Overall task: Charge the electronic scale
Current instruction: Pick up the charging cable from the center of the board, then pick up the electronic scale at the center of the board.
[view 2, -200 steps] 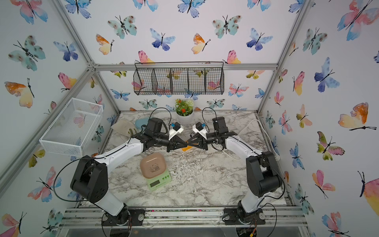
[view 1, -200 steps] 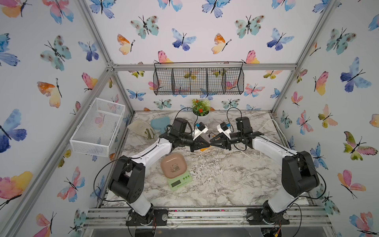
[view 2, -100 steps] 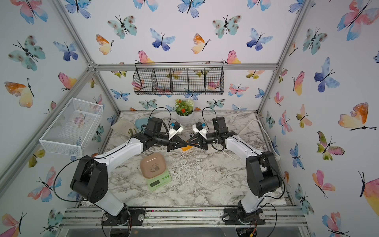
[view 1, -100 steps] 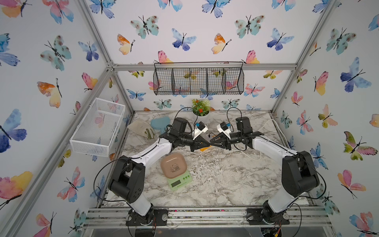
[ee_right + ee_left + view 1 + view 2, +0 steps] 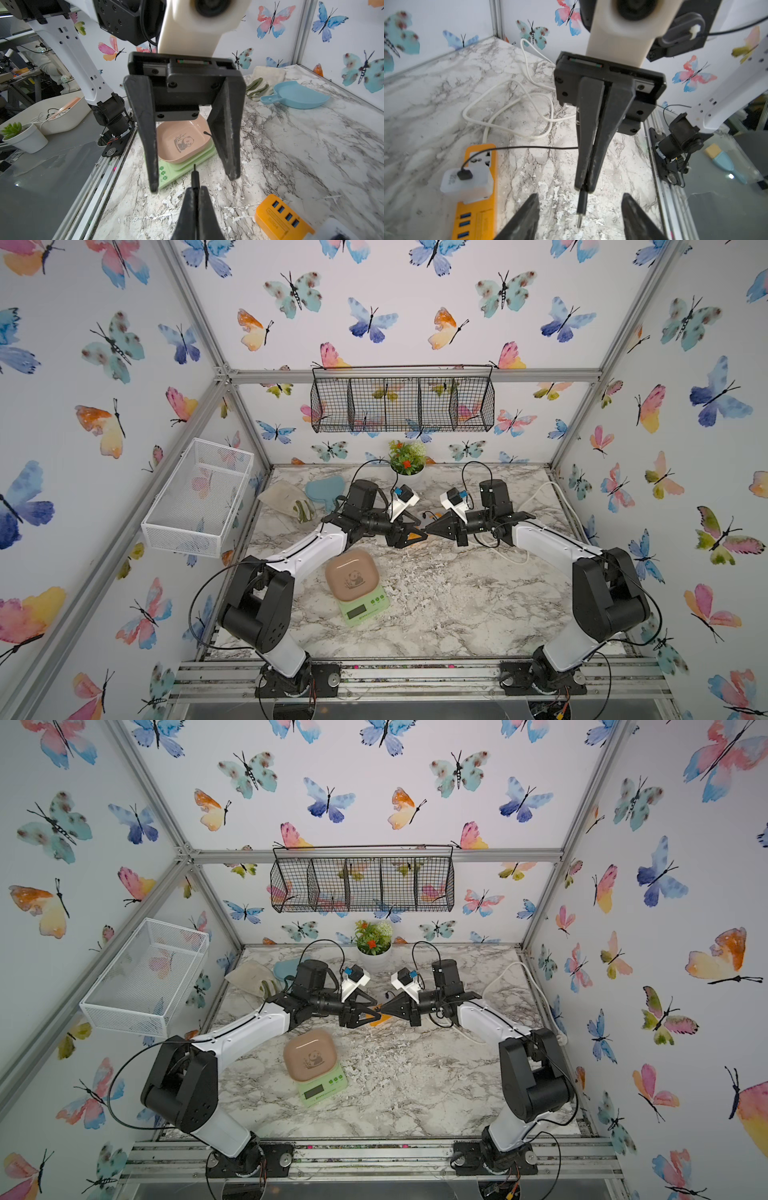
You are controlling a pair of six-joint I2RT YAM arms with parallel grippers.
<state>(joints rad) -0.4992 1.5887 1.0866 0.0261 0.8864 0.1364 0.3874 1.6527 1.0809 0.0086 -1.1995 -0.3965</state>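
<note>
The electronic scale (image 5: 353, 580), pale green with a beige-pink panda tray, sits on the marble in both top views (image 5: 309, 1054), near the front and left of middle. Behind it the two grippers meet tip to tip above the table. My right gripper (image 5: 195, 188) is shut on the black charging plug (image 5: 581, 204), whose metal tip sticks out between the spread fingers of my left gripper (image 5: 579, 196). The left gripper is open and touches nothing. The plug's black cable (image 5: 519, 148) runs to a white charger cube (image 5: 467, 184) on the orange power strip (image 5: 475, 209).
A white cord (image 5: 508, 108) loops behind the strip toward the right wall. A potted plant (image 5: 407, 462), a blue dish (image 5: 324, 491) and a folded cloth (image 5: 286, 499) lie at the back. A black wire basket (image 5: 403, 404) and a white basket (image 5: 199, 497) hang on the walls.
The left gripper has opened and let go of the plug. The right gripper has closed on it. Both arms have stayed in place.
</note>
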